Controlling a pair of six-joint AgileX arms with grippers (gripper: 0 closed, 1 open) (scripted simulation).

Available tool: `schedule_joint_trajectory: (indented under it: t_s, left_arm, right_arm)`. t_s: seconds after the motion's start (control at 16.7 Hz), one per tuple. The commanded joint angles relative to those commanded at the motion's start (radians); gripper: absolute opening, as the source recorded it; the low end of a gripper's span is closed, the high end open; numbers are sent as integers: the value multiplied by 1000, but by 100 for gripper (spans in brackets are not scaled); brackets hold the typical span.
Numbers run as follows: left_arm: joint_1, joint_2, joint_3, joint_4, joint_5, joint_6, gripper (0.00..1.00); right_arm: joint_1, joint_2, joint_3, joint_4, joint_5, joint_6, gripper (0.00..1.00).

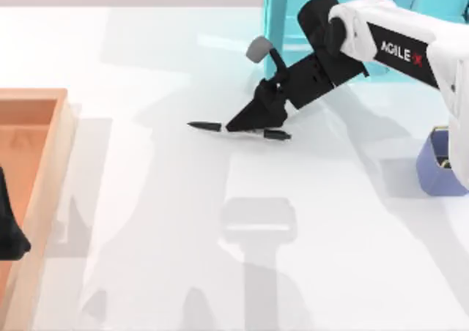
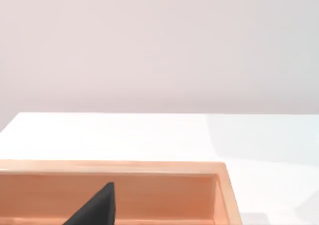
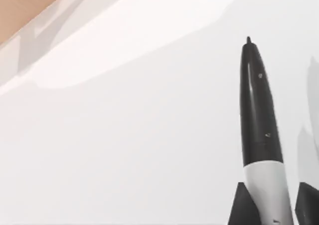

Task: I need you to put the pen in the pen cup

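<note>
Grasp step: our right gripper (image 1: 245, 124) is down on the pen (image 1: 209, 127), fingers either side of its label band. We cannot tell if they grip. Next: lift, carry to the cup (image 1: 434, 171).

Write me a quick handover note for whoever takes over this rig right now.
Right gripper: down at the pen mid-table, fingers either side of its label band; a firm grip can't be confirmed.
Left gripper: parked over the orange tray at the table's left edge.
Pen cup: right edge, partly under the right arm.
Done: reach to the pen.
Left: lift, carry, drop into cup.
</note>
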Motion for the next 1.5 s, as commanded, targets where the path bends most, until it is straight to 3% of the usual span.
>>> schedule_joint_trajectory:
  t_s: [0.36,0.72,1.14,1.5]
  left_arm:
    - [0,0,0,0,0,0,100]
    - [0,0,0,0,0,0,100]
    - [0,0,0,0,0,0,100]
    - [0,0,0,0,0,0,100]
  right_arm:
    - [108,-272,-394,-23,17,64,0]
    - [207,-522,-698,83,32,137,0]
    - [140,-699,-761,267,43,188,0]
    - [128,-715,-766,283,42,196,0]
